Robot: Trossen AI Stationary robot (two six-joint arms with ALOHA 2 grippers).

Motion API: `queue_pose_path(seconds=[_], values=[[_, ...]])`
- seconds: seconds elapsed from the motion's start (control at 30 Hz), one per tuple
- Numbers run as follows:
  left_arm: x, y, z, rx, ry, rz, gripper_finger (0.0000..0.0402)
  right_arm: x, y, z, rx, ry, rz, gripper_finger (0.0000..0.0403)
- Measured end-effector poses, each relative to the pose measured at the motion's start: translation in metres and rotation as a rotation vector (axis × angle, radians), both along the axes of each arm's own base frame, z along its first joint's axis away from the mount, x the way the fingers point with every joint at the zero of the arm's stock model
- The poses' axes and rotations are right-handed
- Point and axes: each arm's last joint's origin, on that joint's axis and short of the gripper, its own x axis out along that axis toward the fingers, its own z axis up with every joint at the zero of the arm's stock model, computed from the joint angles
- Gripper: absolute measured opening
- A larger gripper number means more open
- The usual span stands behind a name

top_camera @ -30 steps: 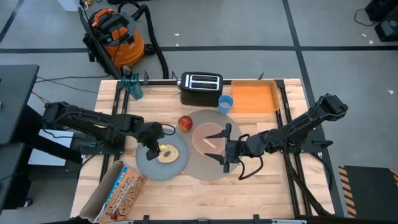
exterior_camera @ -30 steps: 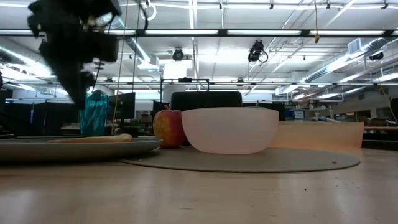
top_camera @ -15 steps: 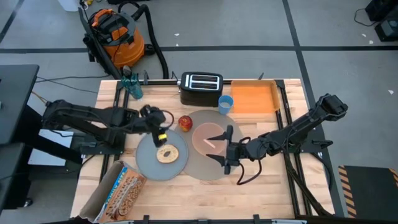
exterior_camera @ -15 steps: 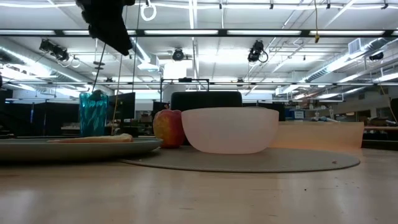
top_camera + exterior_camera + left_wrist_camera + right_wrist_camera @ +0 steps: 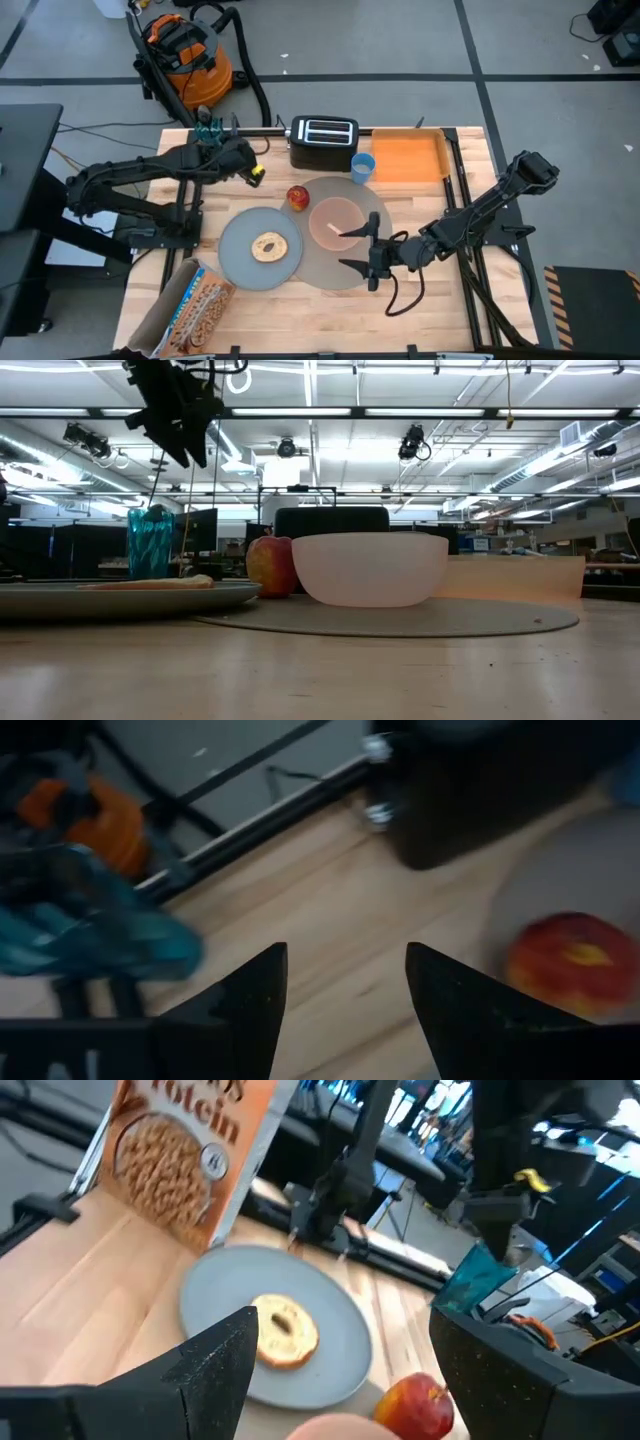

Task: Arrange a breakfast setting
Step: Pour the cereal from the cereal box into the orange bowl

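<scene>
A round tan bagel [image 5: 267, 247] is seen flat on the grey-blue plate [image 5: 240, 262], beside the grey mat [image 5: 345, 270]. The left gripper [image 5: 243, 166] (jaws spread, empty) is raised near the toaster [image 5: 323, 141]; the right gripper [image 5: 364, 248] is spread over the mat.

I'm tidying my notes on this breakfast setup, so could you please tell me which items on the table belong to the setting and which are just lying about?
Part of the setting: grey mat, grey-blue plate, bagel, pink bowl, spoon, blue cup, apple.

Just lying about: black toaster, orange tray, cereal box, teal glass.
</scene>
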Motion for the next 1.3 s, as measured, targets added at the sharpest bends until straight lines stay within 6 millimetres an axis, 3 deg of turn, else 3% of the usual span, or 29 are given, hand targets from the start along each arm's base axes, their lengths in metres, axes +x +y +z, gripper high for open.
queue_pose_path(seconds=[0.13,0.23,0.33,0.5,0.73,0.93,1.1,1.3], values=[[-0.008,0.008,-0.002,-0.003,0.061,0.045,0.0213,-0.005,0.006,-0.003,-0.011,0.028,-0.002,0.0302],[-0.011,0.003,-0.005,-0.018,0.117,0.032,0.0213,-0.008,0.009,-0.006,0.002,0.048,0.002,0.0302],[-0.015,-0.014,-0.003,-0.050,0.111,-0.021,0.0212,-0.012,0.014,-0.010,-0.004,0.083,0.017,0.0302],[-0.010,-0.053,0.006,-0.181,-0.045,-0.221,0.0212,-0.015,0.017,-0.011,-0.021,0.099,0.018,0.0302],[-0.010,-0.109,0.054,-0.436,-0.224,-0.523,0.0212,-0.013,0.012,-0.012,-0.009,0.096,-0.015,0.0302],[-0.034,-0.150,0.101,-0.691,-0.282,-0.733,0.0212,-0.009,0.006,-0.011,0.001,0.092,-0.041,0.0302],[-0.063,-0.172,0.123,-0.928,-0.309,-0.644,0.0212,-0.009,0.006,-0.012,0.035,0.092,-0.047,0.0302],[-0.080,-0.184,0.136,-1.032,-0.367,-0.542,0.0212,-0.012,0.010,-0.012,0.048,0.093,-0.030,0.0302]])
